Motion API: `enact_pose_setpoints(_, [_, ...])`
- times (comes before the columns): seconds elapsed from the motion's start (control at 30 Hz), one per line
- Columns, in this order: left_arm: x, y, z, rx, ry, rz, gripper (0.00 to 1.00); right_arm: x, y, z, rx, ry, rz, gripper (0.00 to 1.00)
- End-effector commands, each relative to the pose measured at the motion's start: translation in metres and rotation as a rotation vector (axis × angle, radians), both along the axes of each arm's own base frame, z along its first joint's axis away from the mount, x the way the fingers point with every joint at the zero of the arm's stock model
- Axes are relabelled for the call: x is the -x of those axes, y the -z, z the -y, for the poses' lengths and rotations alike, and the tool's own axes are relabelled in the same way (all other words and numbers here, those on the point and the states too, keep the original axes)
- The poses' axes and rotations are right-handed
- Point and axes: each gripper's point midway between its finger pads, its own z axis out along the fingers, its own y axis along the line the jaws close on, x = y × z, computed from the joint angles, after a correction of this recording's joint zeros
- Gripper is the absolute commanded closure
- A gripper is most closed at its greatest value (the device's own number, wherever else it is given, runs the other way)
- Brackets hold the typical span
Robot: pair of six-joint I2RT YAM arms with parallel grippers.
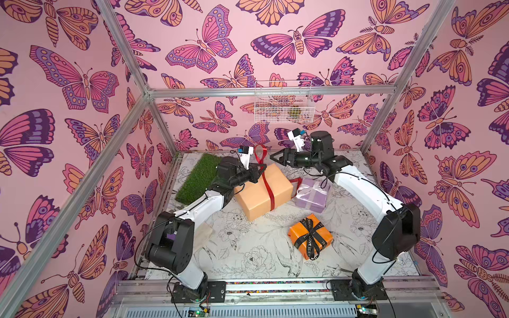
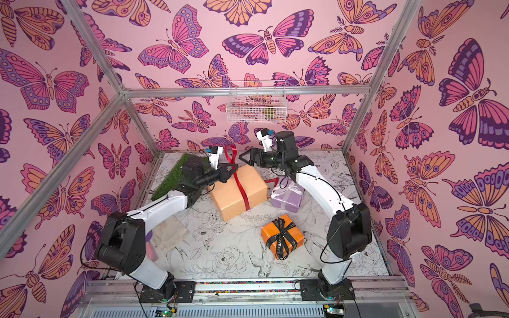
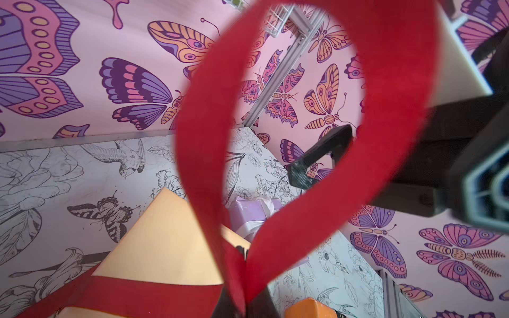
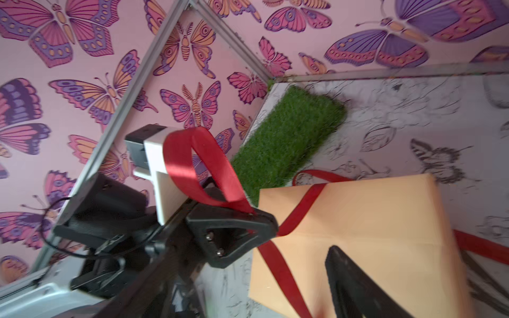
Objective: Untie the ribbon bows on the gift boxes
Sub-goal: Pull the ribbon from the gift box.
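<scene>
So, in both top views the left gripper (image 1: 261, 168) is clamped on the red ribbon (image 1: 259, 154) right where its loop rises off the peach box (image 1: 264, 195). The right gripper (image 1: 273, 160) hangs just beside that loop, jaws spread, holding nothing. Left wrist view: the loop fills the frame above the pinch, and one right finger (image 3: 319, 154) shows through it. Right wrist view: same pinch, box just beyond the closed tips. I'd say bow one is mid-untying; next the right gripper needs to catch the loop or a tail and pull away. The lilac box (image 1: 312, 196) and orange box (image 1: 309, 235) look untouched.
</scene>
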Motion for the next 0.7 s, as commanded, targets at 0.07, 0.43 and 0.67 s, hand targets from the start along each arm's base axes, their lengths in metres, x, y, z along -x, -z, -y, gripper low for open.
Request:
enact_pose_setpoints(0.07, [-0.014, -0.015, -0.01, 0.005, -0.1, -0.061, 1.0, 0.007, 0.041, 0.021, 0.195, 0.02, 0.146, 0.18])
enact_pose_setpoints(0.43, [-0.011, -0.019, -0.001, 0.034, -0.061, -0.105, 1.0, 0.012, 0.064, -0.038, 0.165, -0.239, 0.471, 0.19])
enact_pose_setpoints(0.67, [-0.006, -0.011, 0.0, 0.034, -0.054, -0.133, 1.0, 0.003, 0.065, -0.064, 0.119, -0.267, 0.603, 0.19])
